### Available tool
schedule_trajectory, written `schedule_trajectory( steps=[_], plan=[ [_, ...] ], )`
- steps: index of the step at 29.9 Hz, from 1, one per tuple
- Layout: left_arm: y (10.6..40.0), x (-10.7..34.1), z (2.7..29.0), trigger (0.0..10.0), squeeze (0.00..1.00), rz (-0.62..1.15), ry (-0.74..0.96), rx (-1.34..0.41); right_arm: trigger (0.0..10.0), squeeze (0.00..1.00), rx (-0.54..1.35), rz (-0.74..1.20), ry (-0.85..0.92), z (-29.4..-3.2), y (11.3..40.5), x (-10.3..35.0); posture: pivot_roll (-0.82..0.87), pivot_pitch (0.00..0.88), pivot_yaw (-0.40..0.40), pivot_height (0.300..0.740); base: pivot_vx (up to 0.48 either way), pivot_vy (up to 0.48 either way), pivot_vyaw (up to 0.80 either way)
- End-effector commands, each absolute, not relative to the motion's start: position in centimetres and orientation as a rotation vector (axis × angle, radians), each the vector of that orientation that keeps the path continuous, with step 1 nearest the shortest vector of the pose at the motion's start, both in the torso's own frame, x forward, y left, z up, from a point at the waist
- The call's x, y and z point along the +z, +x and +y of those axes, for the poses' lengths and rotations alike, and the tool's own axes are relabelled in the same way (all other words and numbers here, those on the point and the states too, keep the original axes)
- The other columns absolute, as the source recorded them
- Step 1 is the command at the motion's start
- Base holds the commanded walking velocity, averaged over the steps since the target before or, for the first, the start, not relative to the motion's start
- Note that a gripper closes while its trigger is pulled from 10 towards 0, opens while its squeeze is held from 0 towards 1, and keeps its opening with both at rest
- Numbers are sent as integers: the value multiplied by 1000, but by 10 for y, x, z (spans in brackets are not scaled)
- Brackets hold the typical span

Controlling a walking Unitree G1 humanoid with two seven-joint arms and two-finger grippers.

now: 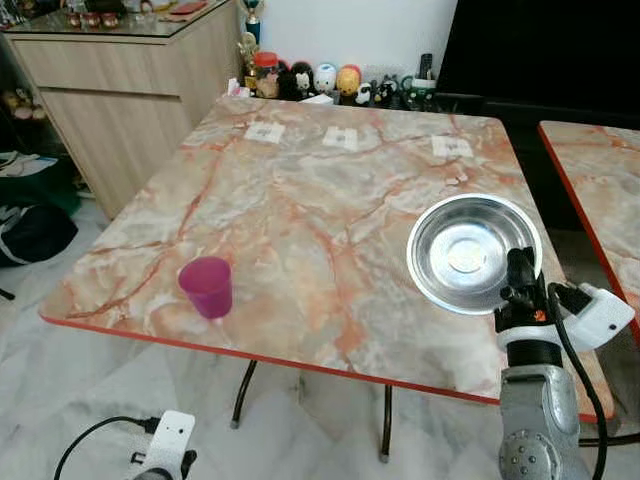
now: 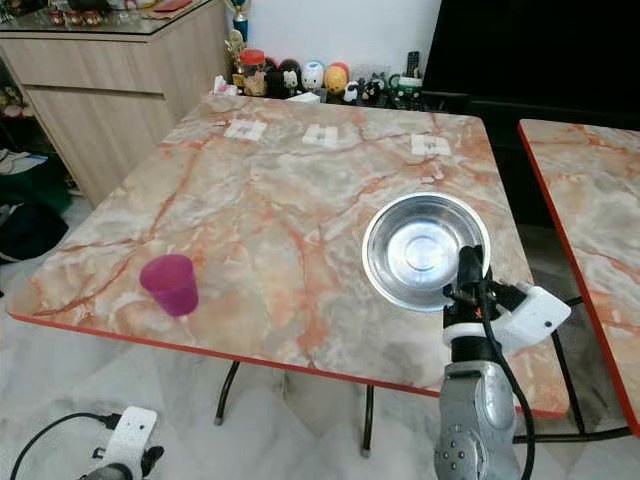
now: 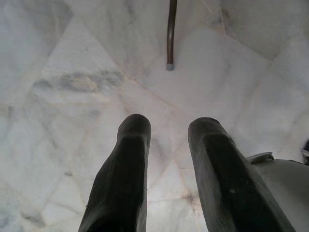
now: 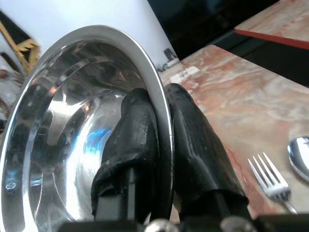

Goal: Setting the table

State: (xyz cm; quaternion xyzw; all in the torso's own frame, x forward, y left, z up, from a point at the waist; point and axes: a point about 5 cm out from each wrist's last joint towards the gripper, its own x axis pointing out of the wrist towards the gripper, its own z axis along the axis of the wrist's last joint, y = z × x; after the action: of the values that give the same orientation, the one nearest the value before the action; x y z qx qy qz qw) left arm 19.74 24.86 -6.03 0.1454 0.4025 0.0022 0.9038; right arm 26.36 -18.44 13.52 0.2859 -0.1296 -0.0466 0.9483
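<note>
A shiny steel bowl is held tilted over the right front part of the marble table, its hollow facing me. My right gripper is shut on the bowl's near rim; the right wrist view shows one finger inside the bowl and one outside, with the gripper clamped on the edge. A pink plastic cup stands upright near the table's left front edge. A fork and a spoon lie on marble beside that gripper. My left gripper hangs open above the floor.
Three white labels sit along the table's far side. Small figurines line the wall behind it, next to a wooden cabinet. A second marble table stands to the right. Dark bags lie on the floor at the left.
</note>
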Motion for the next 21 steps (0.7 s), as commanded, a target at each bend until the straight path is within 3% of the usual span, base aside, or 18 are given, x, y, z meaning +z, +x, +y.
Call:
schedule_trajectory(
  steps=[1, 18, 21],
  plan=[
    [193, -64, 246, 10000, 0, 855, 305, -7, 10000, 0, -114, -302, 656, -177, 265, 139, 51, 0, -13, 740, 0, -480, 0],
    [193, -64, 247, 10000, 0, 856, 310, -8, 10000, 0, -130, -308, 668, -179, 265, 138, 48, 15, -4, 740, 0, -480, 0],
    [194, -63, 247, 10000, 0, 855, 309, -8, 10000, 0, -131, -307, 678, -179, 265, 139, 46, 22, -2, 740, 0, -480, -729]
  ],
)
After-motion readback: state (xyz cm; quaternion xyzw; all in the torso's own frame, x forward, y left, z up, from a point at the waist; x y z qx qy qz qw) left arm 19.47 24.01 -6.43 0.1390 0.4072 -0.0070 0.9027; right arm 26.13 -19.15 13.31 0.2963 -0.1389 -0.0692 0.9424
